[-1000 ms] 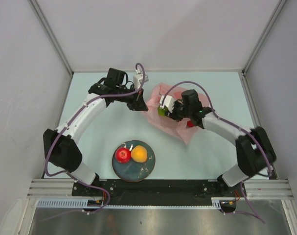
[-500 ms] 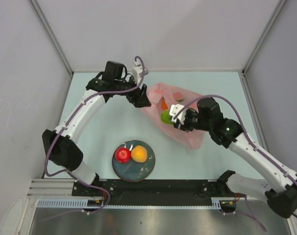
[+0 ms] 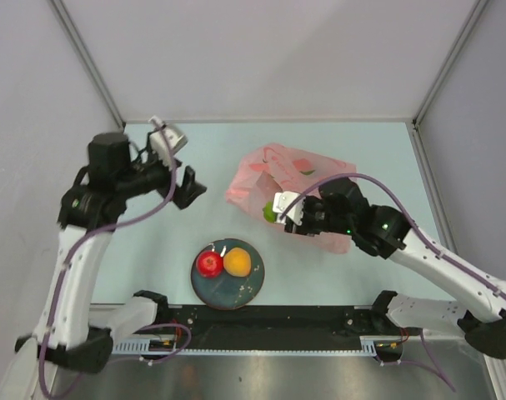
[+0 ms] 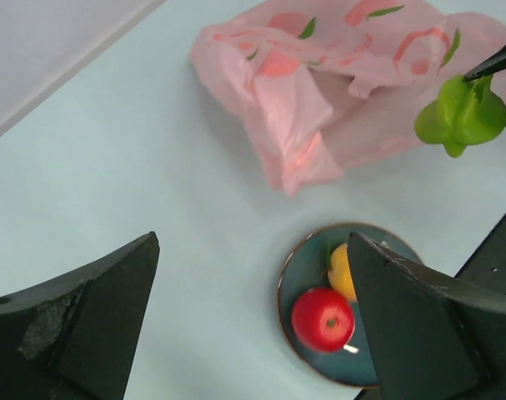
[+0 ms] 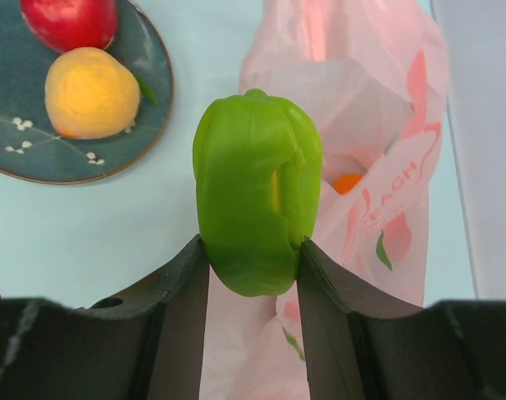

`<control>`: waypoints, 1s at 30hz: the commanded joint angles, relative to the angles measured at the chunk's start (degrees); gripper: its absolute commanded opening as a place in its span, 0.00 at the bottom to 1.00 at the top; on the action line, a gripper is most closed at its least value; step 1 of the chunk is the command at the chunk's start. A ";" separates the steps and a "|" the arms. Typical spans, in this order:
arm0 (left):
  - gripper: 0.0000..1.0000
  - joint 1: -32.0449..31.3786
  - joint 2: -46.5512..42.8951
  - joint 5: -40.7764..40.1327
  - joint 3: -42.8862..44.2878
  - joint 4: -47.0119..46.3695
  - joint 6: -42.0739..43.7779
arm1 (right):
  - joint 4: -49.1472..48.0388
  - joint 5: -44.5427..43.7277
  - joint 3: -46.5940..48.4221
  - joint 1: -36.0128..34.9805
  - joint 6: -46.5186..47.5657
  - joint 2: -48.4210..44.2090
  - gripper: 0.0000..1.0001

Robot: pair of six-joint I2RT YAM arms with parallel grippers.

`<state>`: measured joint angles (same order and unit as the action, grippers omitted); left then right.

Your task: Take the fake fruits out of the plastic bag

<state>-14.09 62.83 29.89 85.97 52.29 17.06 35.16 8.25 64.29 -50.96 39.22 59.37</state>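
Observation:
The pink plastic bag [image 3: 298, 171] lies crumpled at the table's middle right. My right gripper [image 3: 278, 213] is shut on a green fake fruit [image 5: 254, 192], held in the air over the bag. An orange piece [image 5: 348, 182] shows inside the bag [image 5: 378, 108]. A red apple [image 3: 208, 264] and a yellow-orange fruit [image 3: 237, 262] rest on the dark round plate [image 3: 236, 293]. My left gripper [image 3: 188, 187] is open and empty, well left of the bag. In the left wrist view its jaws stand wide above the table, with the plate [image 4: 307, 275] and apple [image 4: 323, 320] below.
Grey walls enclose the table on three sides. The arm bases and a black rail run along the near edge, just below the plate.
My left gripper opened, let go of the bag's edge and swung away to the left. My right gripper drew the green fruit out of the bag, which has sagged.

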 commanded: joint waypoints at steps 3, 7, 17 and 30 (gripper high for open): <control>1.00 3.98 -15.44 -8.70 -10.37 8.17 2.46 | -1.94 -3.51 5.94 -15.55 -1.42 8.19 0.34; 1.00 4.24 -19.14 -11.07 -14.07 8.35 -2.20 | -1.32 -2.19 3.21 -26.09 -0.20 11.98 0.33; 1.00 6.53 -21.08 -7.83 -11.80 10.99 -2.82 | -5.10 -0.26 -7.06 -30.16 -3.11 15.77 0.34; 1.00 6.53 -22.13 -3.00 -15.48 10.64 -4.31 | -12.04 -7.11 -6.55 -27.89 -4.50 27.98 0.33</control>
<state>-8.05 41.08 23.75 71.50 63.26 14.85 26.96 5.37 56.25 -80.77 35.53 84.66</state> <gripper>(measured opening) 0.996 0.454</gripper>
